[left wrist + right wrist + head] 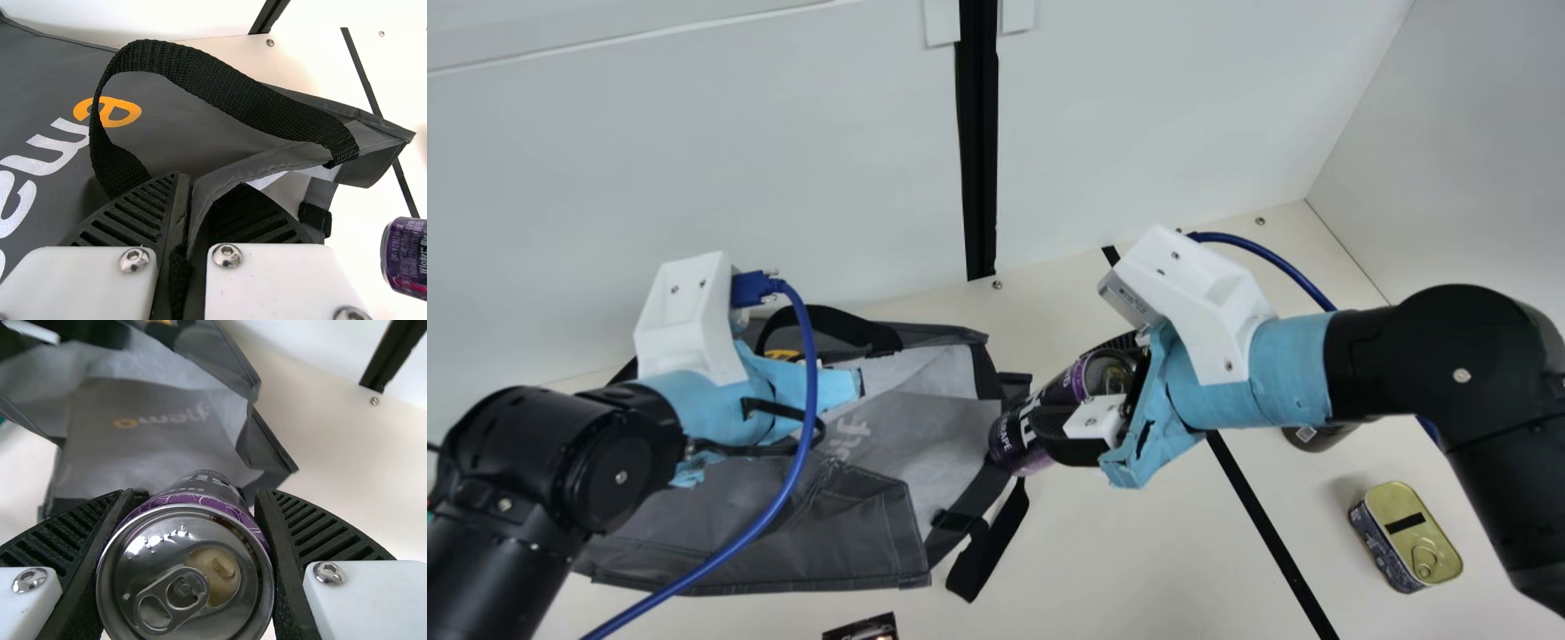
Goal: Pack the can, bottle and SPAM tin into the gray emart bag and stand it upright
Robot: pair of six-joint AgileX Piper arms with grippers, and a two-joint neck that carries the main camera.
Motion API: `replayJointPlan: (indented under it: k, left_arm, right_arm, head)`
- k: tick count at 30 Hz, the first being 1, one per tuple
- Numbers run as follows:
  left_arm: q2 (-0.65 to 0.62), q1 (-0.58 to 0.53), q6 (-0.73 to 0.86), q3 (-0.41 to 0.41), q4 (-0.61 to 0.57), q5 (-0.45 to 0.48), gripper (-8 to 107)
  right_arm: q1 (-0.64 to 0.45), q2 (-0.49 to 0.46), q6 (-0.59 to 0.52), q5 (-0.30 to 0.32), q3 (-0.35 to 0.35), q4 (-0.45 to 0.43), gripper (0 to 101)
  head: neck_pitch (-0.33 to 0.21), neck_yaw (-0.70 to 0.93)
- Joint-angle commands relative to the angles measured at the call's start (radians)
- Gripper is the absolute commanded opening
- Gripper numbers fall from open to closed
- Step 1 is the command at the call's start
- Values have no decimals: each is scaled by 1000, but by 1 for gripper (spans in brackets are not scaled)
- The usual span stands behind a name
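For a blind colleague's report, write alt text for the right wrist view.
A purple metal can, silver pull-tab end nearest, is held between two black ribbed fingers, pointing toward the open mouth of a gray fabric bag on a cream table.

The can (1014, 441) is purple, the bag (783, 538) gray.

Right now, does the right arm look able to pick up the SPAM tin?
Probably not: the right gripper is closed on the purple can, so it would likely have to release that first. The SPAM tin itself lies uncovered on the table.
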Motion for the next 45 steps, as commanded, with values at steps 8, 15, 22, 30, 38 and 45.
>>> replayJointPlan:
  k: [8,15,22,30,38,45]
  left_arm:
    - [0,0,0,0,0,0,-8]
    - [0,0,0,0,0,0,-8]
    - [0,0,0,0,0,0,-8]
    - [0,0,0,0,0,0,-8]
    - [0,0,0,0,0,0,-8]
    - [0,0,0,0,0,0,-8]
  right_arm:
    - [-33,-6,-75,-1,34,104,0]
    - [-13,-2,-114,-52,82,151,0]
    - [36,5,-142,-129,137,183,0]
    - [88,26,-171,-214,184,197,0]
    - [145,49,-200,-304,223,193,0]
    - [198,73,-230,-382,253,201,0]
  head:
    - [-23,-1]
    - [-23,-1]
    - [-23,-1]
    - [-23,-1]
    - [-23,-1]
    - [-23,-1]
